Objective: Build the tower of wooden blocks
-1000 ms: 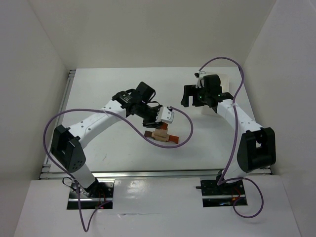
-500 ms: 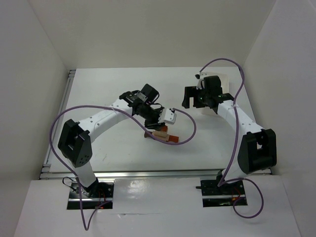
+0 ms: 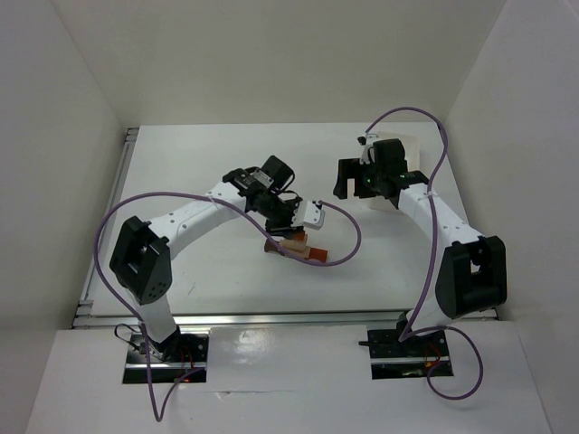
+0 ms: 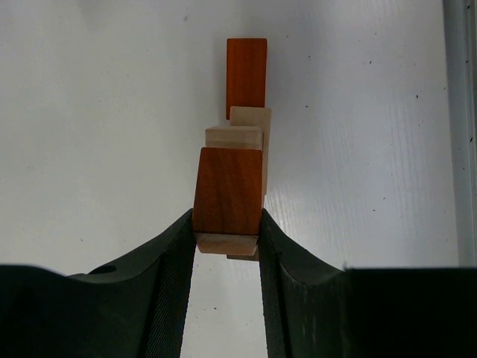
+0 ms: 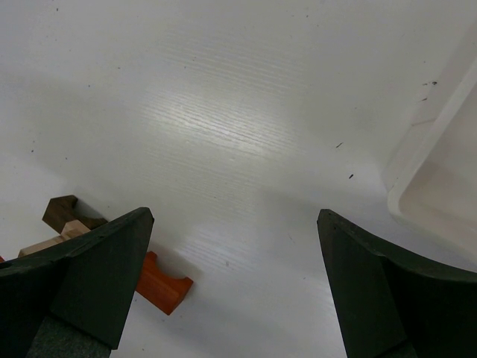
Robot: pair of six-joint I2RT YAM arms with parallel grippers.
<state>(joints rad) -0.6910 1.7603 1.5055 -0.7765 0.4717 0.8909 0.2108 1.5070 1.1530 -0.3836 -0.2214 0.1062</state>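
Note:
In the left wrist view my left gripper (image 4: 227, 233) is shut on a reddish-brown block (image 4: 227, 190), one finger pressed to each side. A light tan piece (image 4: 226, 243) shows at the block's near end. Just beyond lie stacked tan blocks (image 4: 242, 134) and an orange bar (image 4: 246, 74) on the table. From above, the left gripper (image 3: 289, 228) hangs over this small wood block tower (image 3: 291, 244), hiding part of it. An orange piece (image 3: 317, 254) sticks out to the right. My right gripper (image 3: 366, 185) stands open and empty, well to the right.
A white tray (image 3: 409, 146) sits behind the right gripper, and its rim (image 5: 440, 171) shows in the right wrist view. An orange arch piece (image 5: 160, 283) and a dark brown block (image 5: 63, 211) lie at that view's lower left. A purple cable (image 3: 348, 240) loops beside the stack.
My left arm has swung its elbow inward and brought the gripper with the reddish-brown block lower over the stack. The right arm has not moved.

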